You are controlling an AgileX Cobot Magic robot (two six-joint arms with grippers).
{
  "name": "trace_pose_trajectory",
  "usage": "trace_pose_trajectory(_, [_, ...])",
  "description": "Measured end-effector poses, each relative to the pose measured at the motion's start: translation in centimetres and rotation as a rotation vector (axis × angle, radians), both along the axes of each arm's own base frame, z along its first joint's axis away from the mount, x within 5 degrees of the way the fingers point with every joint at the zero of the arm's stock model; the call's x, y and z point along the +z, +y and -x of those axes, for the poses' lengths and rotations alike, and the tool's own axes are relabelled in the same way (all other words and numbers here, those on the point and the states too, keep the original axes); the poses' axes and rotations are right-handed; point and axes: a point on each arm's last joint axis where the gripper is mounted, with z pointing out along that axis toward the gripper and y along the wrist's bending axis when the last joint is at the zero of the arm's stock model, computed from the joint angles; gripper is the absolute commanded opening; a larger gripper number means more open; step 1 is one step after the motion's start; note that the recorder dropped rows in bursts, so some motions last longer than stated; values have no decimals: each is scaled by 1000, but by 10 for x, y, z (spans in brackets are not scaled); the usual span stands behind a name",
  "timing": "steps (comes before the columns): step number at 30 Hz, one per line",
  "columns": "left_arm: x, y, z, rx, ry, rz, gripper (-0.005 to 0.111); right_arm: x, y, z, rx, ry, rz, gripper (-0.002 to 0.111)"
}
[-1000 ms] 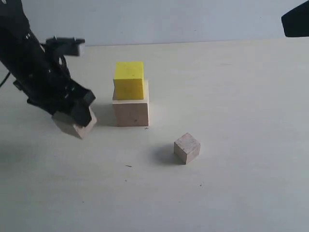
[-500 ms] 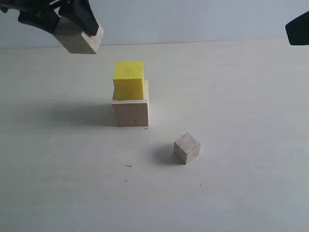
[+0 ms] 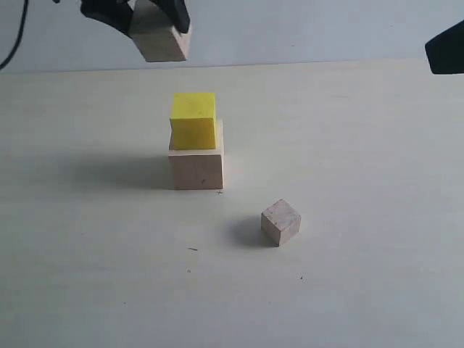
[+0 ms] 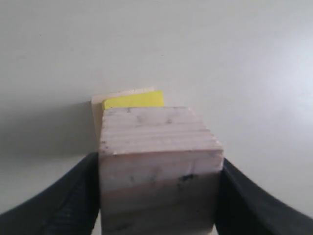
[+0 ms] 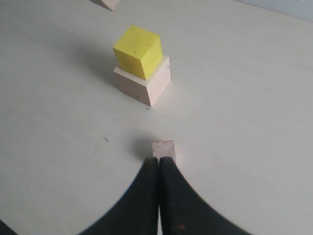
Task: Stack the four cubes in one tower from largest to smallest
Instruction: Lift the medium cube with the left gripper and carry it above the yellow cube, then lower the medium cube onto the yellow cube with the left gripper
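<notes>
The yellow cube [image 3: 193,119] sits on the large pale wood cube [image 3: 197,167] near the table's middle, its edges turned a little off the base's. High above and slightly left of this stack, my left gripper [image 3: 148,22] is shut on the medium wood cube [image 3: 161,38]. In the left wrist view both fingers [image 4: 73,196] press its sides, with the yellow cube [image 4: 132,101] showing beyond it. The small wood cube [image 3: 280,222] lies alone to the front right of the stack. My right gripper [image 5: 159,160] is shut and empty, the small cube [image 5: 164,148] showing just past its tips.
The pale table [image 3: 362,181] carries only the cubes and a few tiny specks. A light wall runs along its far edge. Part of the right arm [image 3: 446,47] shows dark at the upper right edge of the exterior view.
My left gripper has lifted the medium cube off the table left of the stack, up and then rightward. The right arm and the other cubes have stayed put.
</notes>
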Motion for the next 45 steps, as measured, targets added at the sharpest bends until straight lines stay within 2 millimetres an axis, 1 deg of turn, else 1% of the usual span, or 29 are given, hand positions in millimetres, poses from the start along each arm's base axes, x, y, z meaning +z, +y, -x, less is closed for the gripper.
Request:
trace_pose_trajectory(3, [-10, -7, -11, 17, 17, -2, 0, 0, 1, 1, 1, 18, -23, 0])
trace_pose_trajectory(8, [-27, -13, -21, 29, 53, -11, 0, 0, 2, 2, 3, 27, -33, 0])
trace_pose_trajectory(14, [-47, -18, -28, 39, 101, -28, 0, 0, 2, 2, 3, 28, -36, 0])
trace_pose_trajectory(23, [-72, -25, -35, 56, 156, -51, 0, 0, 2, 2, 3, 29, -37, 0])
trace_pose_trajectory(35, [-73, -27, -34, 67, 165, -43, 0, 1, 3, 1, 1, 19, -44, 0])
trace_pose_trajectory(45, [-73, -40, -26, 40, 167, -43, 0, 1, 3, 1, 3, 18, -43, 0])
